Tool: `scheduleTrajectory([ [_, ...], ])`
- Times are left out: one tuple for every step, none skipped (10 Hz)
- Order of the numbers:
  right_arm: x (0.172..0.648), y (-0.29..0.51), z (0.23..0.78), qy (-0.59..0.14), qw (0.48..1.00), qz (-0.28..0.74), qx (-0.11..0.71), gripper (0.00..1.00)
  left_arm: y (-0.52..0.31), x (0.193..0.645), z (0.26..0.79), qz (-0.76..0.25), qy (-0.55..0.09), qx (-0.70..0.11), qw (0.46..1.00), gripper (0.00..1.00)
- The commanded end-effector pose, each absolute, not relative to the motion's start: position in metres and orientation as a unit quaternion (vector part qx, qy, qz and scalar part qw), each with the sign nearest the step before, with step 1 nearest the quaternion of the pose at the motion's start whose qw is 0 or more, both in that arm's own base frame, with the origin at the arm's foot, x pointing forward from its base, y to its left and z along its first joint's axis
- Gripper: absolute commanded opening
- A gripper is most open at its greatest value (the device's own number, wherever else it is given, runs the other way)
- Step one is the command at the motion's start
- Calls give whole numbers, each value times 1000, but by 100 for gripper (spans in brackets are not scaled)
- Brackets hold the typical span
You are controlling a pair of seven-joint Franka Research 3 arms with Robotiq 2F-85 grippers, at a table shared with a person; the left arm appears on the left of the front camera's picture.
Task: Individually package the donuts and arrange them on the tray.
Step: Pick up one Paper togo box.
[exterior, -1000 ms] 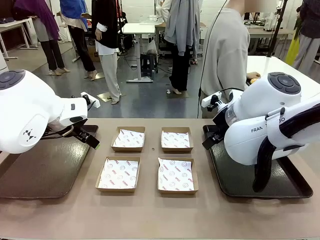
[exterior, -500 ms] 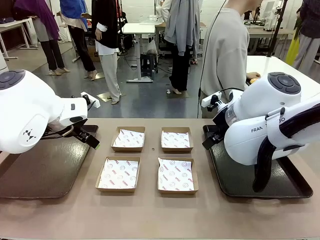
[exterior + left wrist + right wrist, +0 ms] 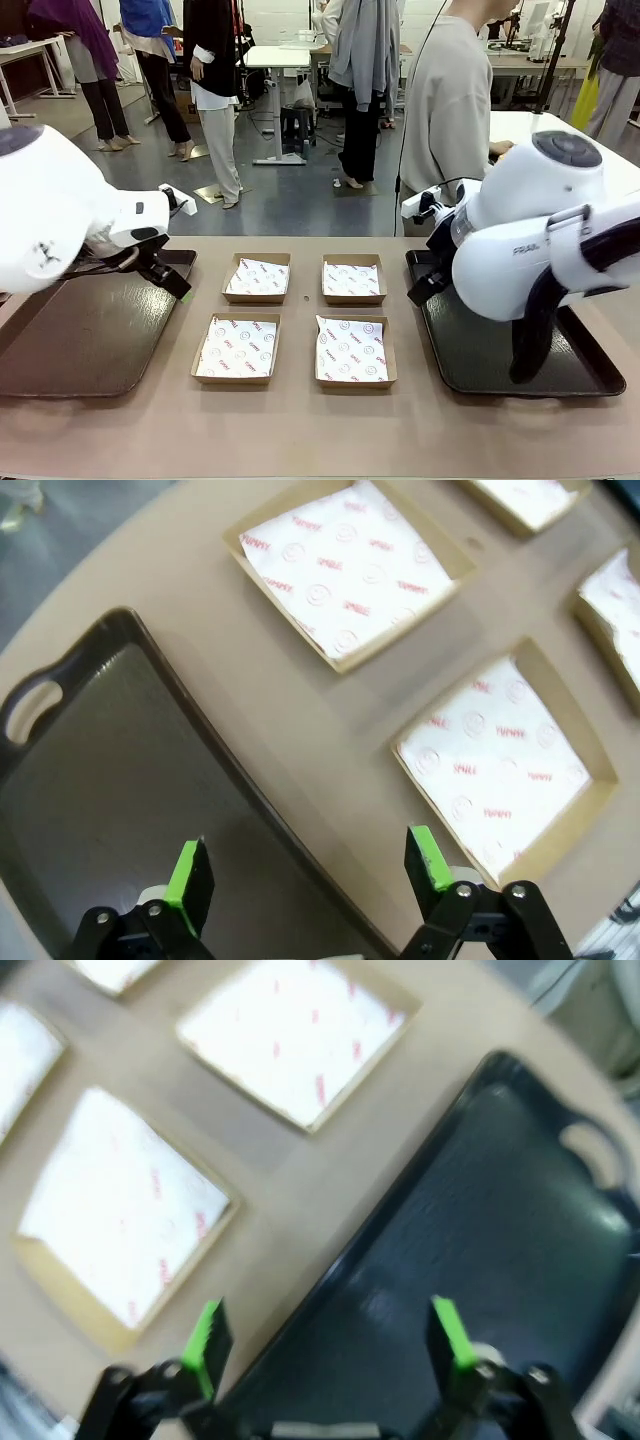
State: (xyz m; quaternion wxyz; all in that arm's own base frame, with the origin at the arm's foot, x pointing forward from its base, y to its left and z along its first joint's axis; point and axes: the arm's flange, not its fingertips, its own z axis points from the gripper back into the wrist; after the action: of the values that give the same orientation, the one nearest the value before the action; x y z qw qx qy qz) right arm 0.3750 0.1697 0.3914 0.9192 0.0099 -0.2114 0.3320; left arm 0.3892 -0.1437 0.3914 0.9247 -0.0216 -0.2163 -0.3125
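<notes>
The donuts are out of view. Four shallow cardboard boxes lined with white printed paper sit in a square at mid-table, such as the back left box (image 3: 257, 277) and the front right box (image 3: 352, 351). A dark tray (image 3: 90, 330) lies at the left and a second dark tray (image 3: 480, 365) at the right. My left gripper (image 3: 308, 865) hangs open over the left tray's inner edge (image 3: 100, 780), near two boxes (image 3: 500, 760). My right gripper (image 3: 328, 1335) hangs open over the right tray's edge (image 3: 480, 1230), beside a box (image 3: 115, 1205). Neither gripper holds anything.
A person (image 3: 450, 110) stands at the far side behind the right tray, one hand (image 3: 499, 149) by a white table. My bulky arm housings (image 3: 530, 260) hang over both trays. A bare strip of tabletop (image 3: 300, 430) runs along the near edge.
Both arms have shifted slightly: the left arm drew back toward the left, the right arm rose a little. The right wrist view is motion-blurred. Both grippers stay open.
</notes>
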Motion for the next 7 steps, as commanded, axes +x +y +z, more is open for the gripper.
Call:
scheduleTrajectory([
  [287,136,419,-151,938,312,2,100,-87,290,408,-319,-175,-58,930,100],
  [264,126,428,-138,946,294,2,100,-76,270,415,-326,-161,-71,929,100],
  [243,118,431,-115,953,281,8,100,-69,254,413,-326,-131,-68,934,100],
  [232,114,428,-106,954,280,9,100,-67,244,408,-318,-114,-68,939,100],
  [239,111,422,-110,952,287,-11,100,-68,244,404,-311,-127,-60,940,100],
  [299,141,468,-108,949,295,-1,100,-97,331,461,-321,-123,-74,936,100],
  [299,141,468,-108,949,295,-1,100,-97,331,461,-321,-123,-74,936,100],
])
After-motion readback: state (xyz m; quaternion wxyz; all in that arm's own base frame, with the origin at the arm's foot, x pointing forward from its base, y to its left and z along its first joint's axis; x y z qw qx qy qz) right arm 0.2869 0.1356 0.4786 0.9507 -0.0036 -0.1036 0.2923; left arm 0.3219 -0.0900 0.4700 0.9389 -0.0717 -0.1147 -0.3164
